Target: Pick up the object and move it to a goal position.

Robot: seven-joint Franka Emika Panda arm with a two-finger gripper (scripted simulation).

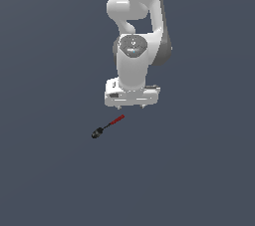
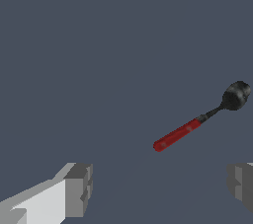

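The object [image 1: 108, 126] is a small spoon-like tool with a red handle, a thin dark shaft and a black rounded head; it lies flat on the dark grey floor. In the exterior view it sits just below and toward the exterior view's left of my gripper [image 1: 131, 106]. In the wrist view the object [image 2: 197, 120] lies apart from the gripper [image 2: 160, 188], beyond the fingertips. The two grey fingers [image 2: 78, 188] stand wide apart with nothing between them, so the gripper is open and hovers above the floor.
The white arm [image 1: 134, 36] rises behind the gripper toward the top of the exterior view. A plain dark grey floor [image 1: 50, 170] surrounds everything.
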